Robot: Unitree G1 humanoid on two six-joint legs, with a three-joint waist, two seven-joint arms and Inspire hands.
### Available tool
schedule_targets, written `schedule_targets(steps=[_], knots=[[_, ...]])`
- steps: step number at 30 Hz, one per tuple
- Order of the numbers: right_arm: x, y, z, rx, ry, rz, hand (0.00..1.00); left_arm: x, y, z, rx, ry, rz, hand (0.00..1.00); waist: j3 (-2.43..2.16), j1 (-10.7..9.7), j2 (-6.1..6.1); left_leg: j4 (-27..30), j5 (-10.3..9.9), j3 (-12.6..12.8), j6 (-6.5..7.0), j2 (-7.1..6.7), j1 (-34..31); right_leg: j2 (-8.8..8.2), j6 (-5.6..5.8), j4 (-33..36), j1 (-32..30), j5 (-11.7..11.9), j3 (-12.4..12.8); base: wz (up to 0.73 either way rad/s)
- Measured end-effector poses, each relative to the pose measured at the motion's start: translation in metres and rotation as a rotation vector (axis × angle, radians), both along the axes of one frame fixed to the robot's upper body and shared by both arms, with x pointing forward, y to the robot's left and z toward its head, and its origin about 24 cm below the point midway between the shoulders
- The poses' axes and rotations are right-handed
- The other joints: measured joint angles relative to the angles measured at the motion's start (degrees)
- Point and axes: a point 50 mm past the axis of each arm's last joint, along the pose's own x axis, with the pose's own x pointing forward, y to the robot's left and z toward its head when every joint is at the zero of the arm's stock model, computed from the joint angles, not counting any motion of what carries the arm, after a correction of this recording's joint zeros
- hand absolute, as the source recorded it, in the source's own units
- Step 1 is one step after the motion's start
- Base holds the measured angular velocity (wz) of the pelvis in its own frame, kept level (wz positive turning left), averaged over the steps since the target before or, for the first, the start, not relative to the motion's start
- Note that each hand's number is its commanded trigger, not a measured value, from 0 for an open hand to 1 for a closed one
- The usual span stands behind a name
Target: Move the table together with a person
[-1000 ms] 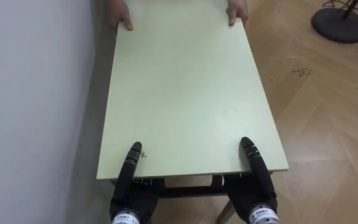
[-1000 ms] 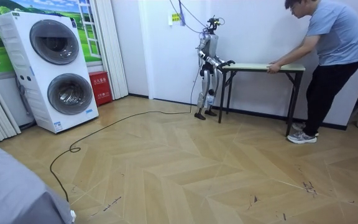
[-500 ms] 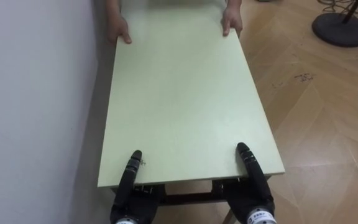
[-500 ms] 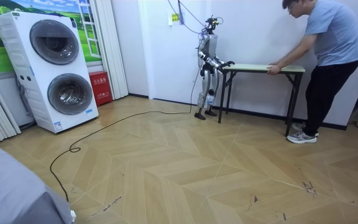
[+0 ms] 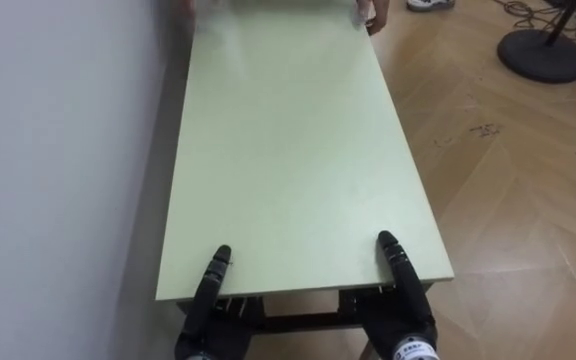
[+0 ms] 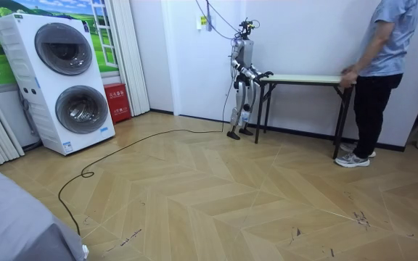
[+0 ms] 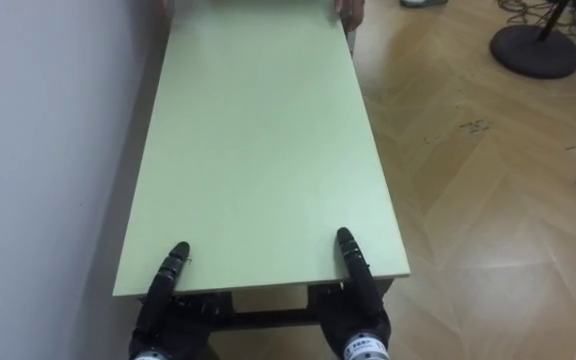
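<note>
1. Pale grey wall (image 5: pixel 58 150) fills the robot's left in the left eye view, and a wooden herringbone floor (image 5: pixel 528 220) spreads to its right. A long pale-green rectangular table (image 5: pixel 288 150) runs lengthwise away from the robot, just beside the wall, with nothing on top.
2. The robot's black left hand (image 5: pixel 211 285) and black right hand (image 5: pixel 400 280) meet the near short edge, one towards each corner. Part of each lies flat on the tabletop and the rest sits beneath it. How far either hand is closed cannot be told. The wide spacing looks chosen to keep the load level and stop it twisting.
3. At the far end, a person's hand (image 5: pixel 368 12) grips the right corner. A round black stand base (image 5: pixel 543 52) sits on the floor well apart from the table.
4. The room view shows the robot standing upright at the table's end on the room view's left, arms forward at tabletop height. The person (image 6: pixel 383 51) stands at the opposite end with hands on that edge, so each partner bears one end. All the table legs appear to be on the floor, so the carry seems already over. A white stacked washer and dryer (image 6: pixel 64 80) stands far off at the room view's left.
5. The right eye view gives the same arrangement, with the robot's hands at the near edge and the person's hand at the far corner.
</note>
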Motion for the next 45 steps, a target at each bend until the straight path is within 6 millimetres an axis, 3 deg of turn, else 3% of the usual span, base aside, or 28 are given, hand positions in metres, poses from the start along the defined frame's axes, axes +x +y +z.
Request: schedule_targets(steps=[1, 4, 8, 16, 34, 45], knots=[[0.0, 0.0, 0.0, 0.002, 0.001, 0.003, 0.0, -0.001, 0.001, -0.002, 0.021, -0.012, -0.023, 0.0, -0.02, -0.01, -0.01, 0.02, 0.0, 0.0, 0.0, 0.0, 0.0, 0.0, 0.0, 0.01, 0.01, 0.0, 0.01, 0.0], [0.0, 0.001, -0.003, 0.009, -0.012, 0.022, 0.0, -0.003, 0.002, -0.009, 0.164, -0.029, -0.181, 0.0, -0.03, -0.25, 0.03, 0.09, -0.02, 0.06, 0.0, 0.0, 0.02, 0.0, -0.01, -0.01, -0.02, 0.0, 0.21, -0.03], [-0.002, -0.002, -0.005, 0.012, -0.058, 0.054, 0.0, 0.002, 0.006, -0.011, 0.251, -0.051, -0.262, 0.0, 0.0, -0.5, 0.48, -0.01, -0.07, 0.46, 0.06, -0.01, 0.15, 0.0, 0.0, 0.0, -0.12, 0.0, 1.04, -0.06], [-0.005, -0.001, -0.007, 0.031, -0.077, 0.091, 0.0, 0.001, 0.003, -0.012, 0.238, -0.068, -0.311, 0.0, -0.04, -1.59, 0.56, -0.28, -0.07, 0.6, 0.06, -0.01, 0.24, 0.07, 0.0, -0.02, -0.19, 0.0, 1.84, -0.01], [-0.007, 0.003, -0.008, 0.005, -0.141, 0.202, 0.0, 0.0, -0.001, -0.013, 0.272, -0.09, -0.4, 0.0, 0.06, -1.9, 0.23, -0.44, -0.09, 0.82, 0.07, 0.02, 0.58, 0.12, 0.0, -0.03, -0.05, 0.0, 2.31, 0.0], [-0.014, 0.003, -0.015, -0.05, -0.146, 0.306, 0.0, -0.007, -0.002, -0.018, 0.283, -0.077, -0.484, 0.0, -0.26, -2.39, -0.31, -0.25, -0.27, 0.75, 0.04, 0.24, 0.72, 0.08, 0.0, -0.07, 0.02, 0.0, -0.17, 0.0]])
